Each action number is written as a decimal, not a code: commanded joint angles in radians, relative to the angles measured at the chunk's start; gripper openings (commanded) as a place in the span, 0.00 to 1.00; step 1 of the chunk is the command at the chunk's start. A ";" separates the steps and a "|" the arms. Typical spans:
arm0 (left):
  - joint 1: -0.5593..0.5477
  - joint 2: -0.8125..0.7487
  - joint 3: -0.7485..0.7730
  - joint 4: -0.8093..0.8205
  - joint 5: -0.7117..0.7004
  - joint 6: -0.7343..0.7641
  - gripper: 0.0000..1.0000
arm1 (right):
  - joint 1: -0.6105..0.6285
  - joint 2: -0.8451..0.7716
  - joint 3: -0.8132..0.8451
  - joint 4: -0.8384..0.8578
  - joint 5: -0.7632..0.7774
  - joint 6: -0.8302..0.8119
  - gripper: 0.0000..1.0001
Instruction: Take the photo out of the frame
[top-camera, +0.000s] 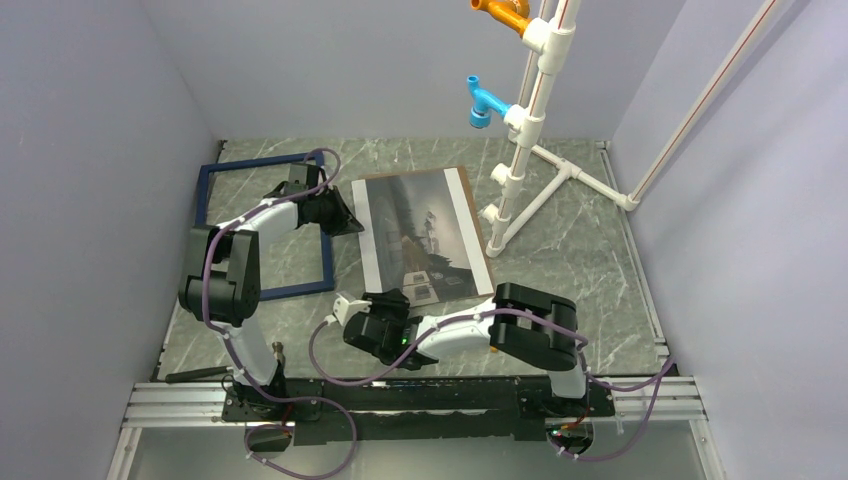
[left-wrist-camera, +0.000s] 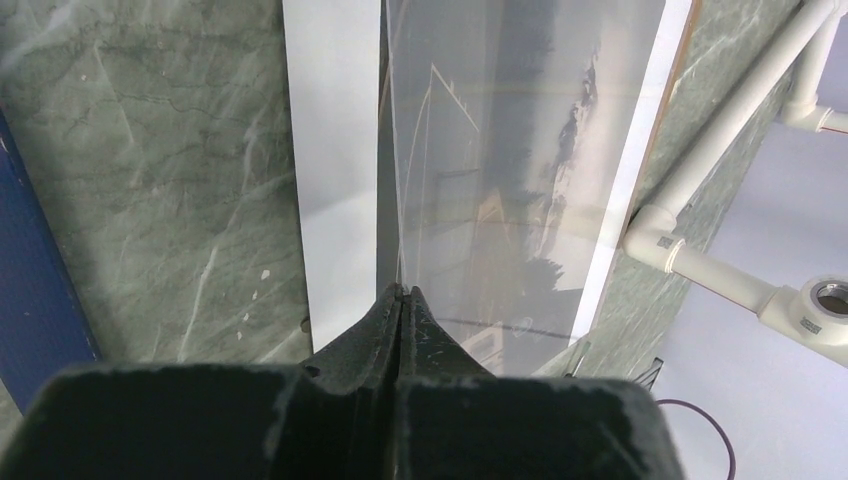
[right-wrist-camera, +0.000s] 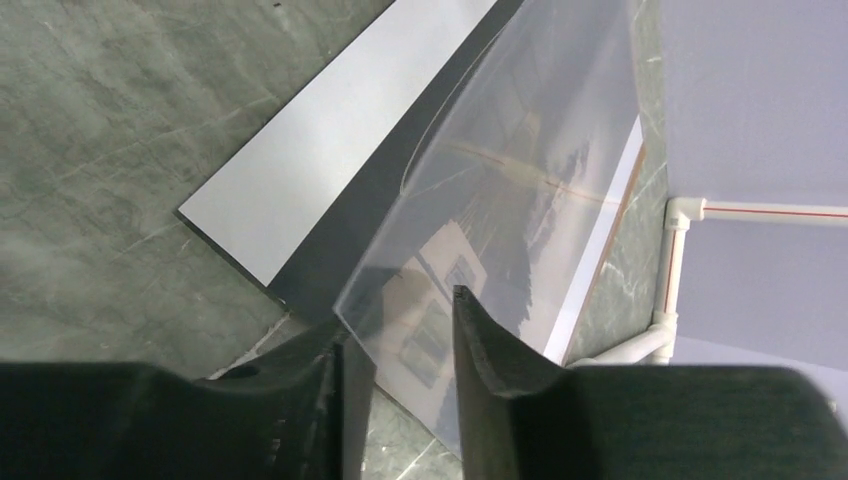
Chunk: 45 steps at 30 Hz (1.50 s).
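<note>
Top external: photo (top-camera: 425, 230) R of frame (top-camera: 262, 162)

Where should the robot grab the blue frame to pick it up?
Take the frame by its far bar, the one nothing covers. Come straight down, with one pincer finger inside the opening and one outside. It lies flat on the table, so there's nothing to catch from the side, but the bar looks thin enough to pinch.

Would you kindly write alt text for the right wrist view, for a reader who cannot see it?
The right tool, jaws apart, straddles the near edge of a clear sheet bowed up above the photo, which lies flat on a green marbled table. A white pipe stand rises at the right.
</note>
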<state>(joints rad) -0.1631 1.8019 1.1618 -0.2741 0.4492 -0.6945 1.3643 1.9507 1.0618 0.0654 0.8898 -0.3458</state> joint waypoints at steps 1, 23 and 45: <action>-0.007 -0.048 0.030 0.020 0.063 -0.009 0.10 | 0.000 -0.006 0.035 0.058 0.042 -0.033 0.27; 0.123 -0.837 -0.512 0.053 0.042 -0.007 0.88 | -0.079 -0.352 -0.068 0.076 -0.047 0.193 0.00; -0.091 -0.450 -0.652 0.462 0.001 -0.116 0.83 | -0.264 -0.579 -0.158 0.048 -0.263 0.385 0.00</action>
<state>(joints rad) -0.2371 1.3025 0.4755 0.0803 0.4942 -0.7994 1.1049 1.4044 0.9176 0.1055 0.6418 -0.0017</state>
